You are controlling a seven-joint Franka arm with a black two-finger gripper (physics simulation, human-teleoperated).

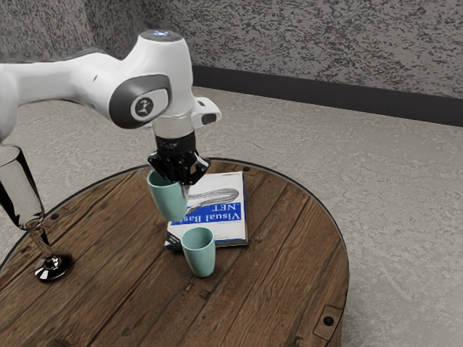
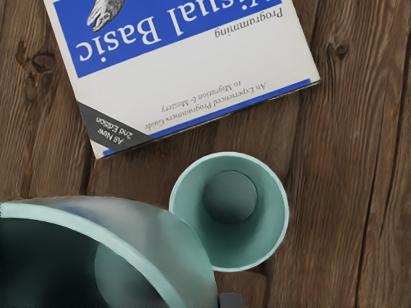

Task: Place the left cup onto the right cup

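Observation:
My black gripper (image 1: 176,178) is shut on the rim of a teal cup (image 1: 168,196), which hangs lifted above the round wooden table (image 1: 275,289). In the wrist view this held cup (image 2: 109,256) is a large blurred shape just under the hand. A second teal cup (image 1: 199,251) stands upright on the table, a little below and toward the exterior view's right of the held one. Seen from above, its open mouth (image 2: 229,210) sits beside the held cup, not under it.
A blue and white "Visual Basic" book (image 1: 217,208) lies flat on the table just behind the standing cup, also seen from the hand (image 2: 180,64). A wine glass (image 1: 32,217) stands near the table's edge at the exterior view's left.

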